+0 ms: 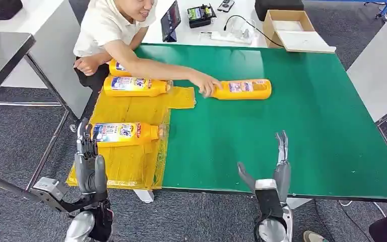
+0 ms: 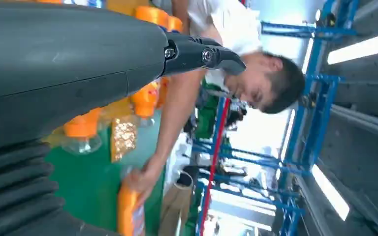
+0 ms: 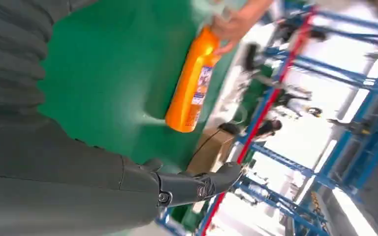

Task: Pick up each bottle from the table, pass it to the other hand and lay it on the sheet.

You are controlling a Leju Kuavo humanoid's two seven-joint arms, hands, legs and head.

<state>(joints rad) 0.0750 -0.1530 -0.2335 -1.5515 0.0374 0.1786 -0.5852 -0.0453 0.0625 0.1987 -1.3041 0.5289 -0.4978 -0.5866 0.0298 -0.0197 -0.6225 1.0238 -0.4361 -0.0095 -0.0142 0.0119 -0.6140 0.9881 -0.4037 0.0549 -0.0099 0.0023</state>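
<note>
1. Left hand (image 1: 91,169): raised upright at the table's near left corner, fingers straight and together, grasping nothing. Its fingertips (image 1: 84,135) reach up to the base end of the near bottle (image 1: 125,133); whether they touch it cannot be told.
2. Right hand (image 1: 275,174): upright at the table's near edge, fingers extended and thumb spread out to the side, released and empty, with nothing touching it.
3. Near bottle: yellow, lying on its side on the sheet (image 1: 131,161), cap pointing toward the green table (image 1: 307,126). Its label is blue, white and red; the writing is too small to read.
4. Second bottle (image 1: 135,86): lying on its side farther back on the sheet, cap toward the table centre, with the same label, also unreadable.
5. Third bottle (image 1: 118,69): behind the second, partly hidden by the person's arm (image 1: 151,64).
6. Fourth bottle (image 1: 242,89): lying on its side on the bare green surface, just beyond the sheet's far right corner and well apart from both robot hands. The right hand stands nearer to it than the left.
7. Person's hand (image 1: 207,83): closed around the cap end of the fourth bottle; the person leans in from the far left side.
8. Sheet: yellow, covering the table's left strip and hanging over the near edge.
9. Cardboard box (image 1: 288,26): open, on the white table beyond the green one.
</note>
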